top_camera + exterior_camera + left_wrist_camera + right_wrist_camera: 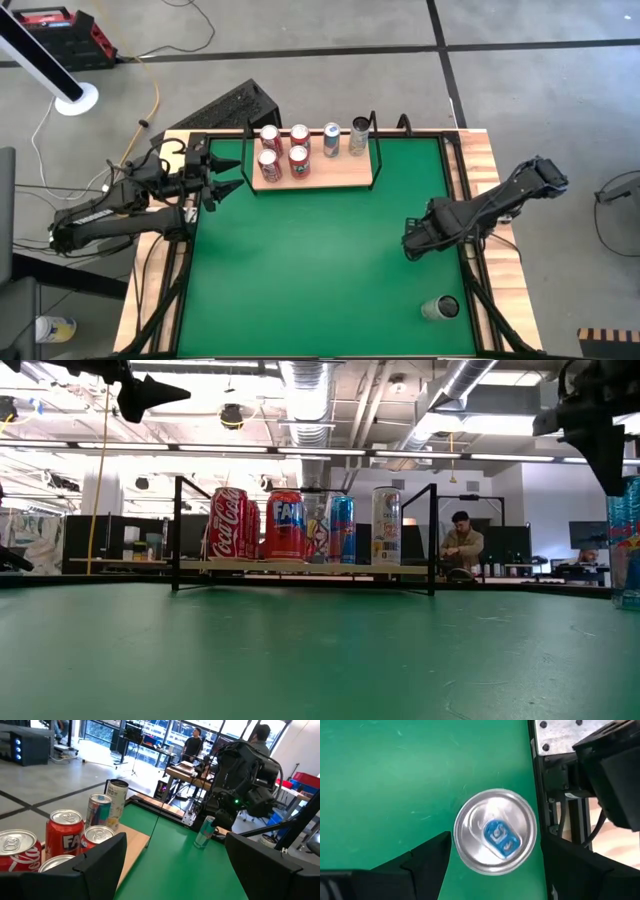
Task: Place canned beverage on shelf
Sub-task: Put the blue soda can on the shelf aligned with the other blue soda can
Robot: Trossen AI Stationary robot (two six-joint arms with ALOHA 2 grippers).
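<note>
In the low view the can [627,540] is cut off at the right edge, and both arms show only as dark shapes at the top corners. On the shelf [340,176] the rear cans are partly hidden behind the front ones there; the high view counts six, four red ones [284,151] at its left end and two slimmer ones [345,138] further right, the last near the board's right end. The shelf sits at the top edge of the green mat [320,260], its black wire frame rising at both ends. The middle of the mat is open. The task's can stands upright, hidden under the right gripper in the high view [440,308], close to the mat's right edge and the black rail there, well apart from the shelf. The right gripper [416,240] hangs above the mat, right over the can; its wrist view looks straight down on the can's silver top with blue tab [496,831], and the fingers [427,852] are spread wider than the can, touching nothing. The left gripper [228,175] waits just beside the shelf's left end, fingers apart and empty.
</note>
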